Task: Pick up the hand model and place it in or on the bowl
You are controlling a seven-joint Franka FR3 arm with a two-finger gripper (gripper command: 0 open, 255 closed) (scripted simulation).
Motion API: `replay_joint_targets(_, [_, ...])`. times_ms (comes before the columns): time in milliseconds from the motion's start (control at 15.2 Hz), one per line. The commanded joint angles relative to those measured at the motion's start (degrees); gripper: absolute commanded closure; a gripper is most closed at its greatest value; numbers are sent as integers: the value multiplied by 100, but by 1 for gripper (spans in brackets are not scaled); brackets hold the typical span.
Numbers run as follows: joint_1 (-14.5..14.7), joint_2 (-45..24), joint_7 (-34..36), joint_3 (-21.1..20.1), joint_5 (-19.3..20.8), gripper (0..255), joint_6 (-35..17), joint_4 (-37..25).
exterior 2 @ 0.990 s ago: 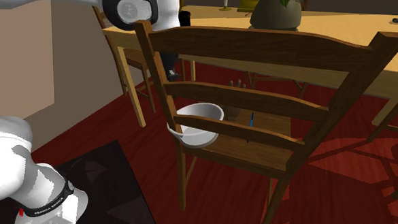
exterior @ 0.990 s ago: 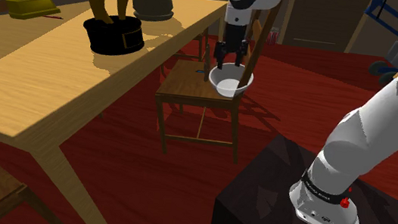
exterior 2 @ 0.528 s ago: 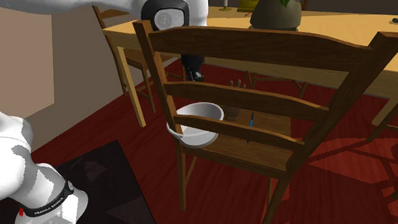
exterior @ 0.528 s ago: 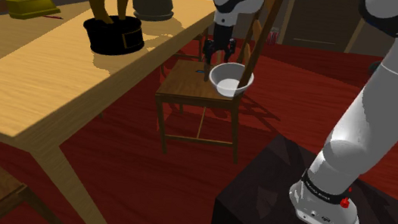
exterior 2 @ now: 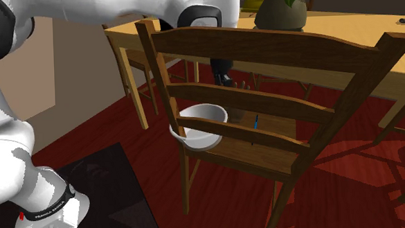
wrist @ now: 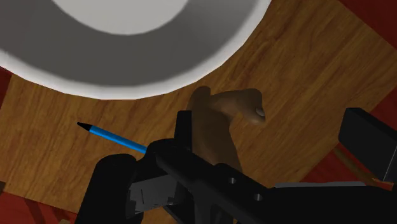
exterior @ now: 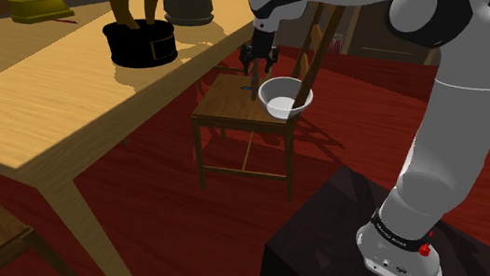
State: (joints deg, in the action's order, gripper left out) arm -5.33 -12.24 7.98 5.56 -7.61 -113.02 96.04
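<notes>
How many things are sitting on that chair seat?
3: a white bowl by the backrest, a brown hand model beside it, and a blue pen next to that. The arm may hide more.

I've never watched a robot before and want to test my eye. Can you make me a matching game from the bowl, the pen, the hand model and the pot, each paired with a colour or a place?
Things:
1. bowl
2. pen
3. hand model
4. pot

Colour or place:
a. blue
b. on the table
c. white
d. brown

Pairs: 1-c, 2-a, 3-d, 4-b.
</notes>
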Motion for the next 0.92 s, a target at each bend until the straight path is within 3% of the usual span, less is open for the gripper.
replay_joint_targets(0, [-8, -115, -1, 2, -18, 0, -91, -42])
replay_joint_targets(330, [10, -247, -22, -16, -48, 0, -468, 203])
replay_joint_targets(858, [10, -246, -22, -16, -48, 0, -467, 203])
